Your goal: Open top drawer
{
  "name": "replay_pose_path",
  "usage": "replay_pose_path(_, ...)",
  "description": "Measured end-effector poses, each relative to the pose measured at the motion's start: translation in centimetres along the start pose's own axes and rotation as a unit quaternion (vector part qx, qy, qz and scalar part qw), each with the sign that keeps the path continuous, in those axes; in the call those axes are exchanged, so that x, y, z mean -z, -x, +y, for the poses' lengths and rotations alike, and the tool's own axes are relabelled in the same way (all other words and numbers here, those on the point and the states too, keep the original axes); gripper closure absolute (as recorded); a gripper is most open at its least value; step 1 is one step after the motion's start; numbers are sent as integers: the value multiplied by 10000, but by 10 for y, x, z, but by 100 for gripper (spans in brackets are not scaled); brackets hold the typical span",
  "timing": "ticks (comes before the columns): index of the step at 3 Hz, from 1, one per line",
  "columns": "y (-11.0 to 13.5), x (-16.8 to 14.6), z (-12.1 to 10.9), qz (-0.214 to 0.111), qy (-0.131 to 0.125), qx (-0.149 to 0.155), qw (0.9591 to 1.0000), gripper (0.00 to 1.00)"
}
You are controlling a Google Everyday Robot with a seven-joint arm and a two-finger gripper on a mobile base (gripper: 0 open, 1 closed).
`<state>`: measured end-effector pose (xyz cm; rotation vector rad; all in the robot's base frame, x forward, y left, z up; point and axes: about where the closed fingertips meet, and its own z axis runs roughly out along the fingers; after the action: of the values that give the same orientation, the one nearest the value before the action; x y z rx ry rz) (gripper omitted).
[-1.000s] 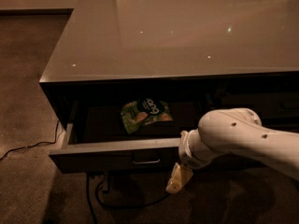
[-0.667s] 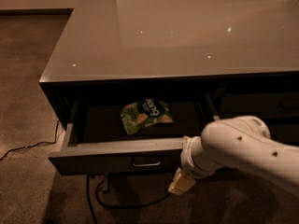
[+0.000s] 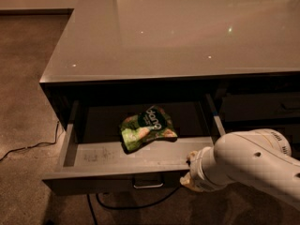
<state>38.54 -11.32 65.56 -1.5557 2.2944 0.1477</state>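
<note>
Camera view: we have the top drawer [image 3: 93, 185] well open, nearly done; gripper [image 3: 188, 176] sits at its front, right of centre, grip state we cannot tell.

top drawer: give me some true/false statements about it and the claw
1. The top drawer stands pulled out. True.
2. A green snack bag lies inside it. True.
3. The claw rests on the snack bag. False: it straddles the drawer's front edge, by the right end of the drawer front, largely hidden behind the arm.
4. The metal pull sits at the left end of the front. False: it is near the centre.
5. A cable lies on the floor at the left. True.
</note>
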Motion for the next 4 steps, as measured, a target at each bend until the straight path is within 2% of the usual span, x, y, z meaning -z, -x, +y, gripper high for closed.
replay_pose_path(1,3,8,-1,0,0,0,10000,88)
replay_pose_path(2,5,13,-2,0,0,0,10000,86)
replay_pose_path(4,9,17,0,-91,-36,68,9999,39)
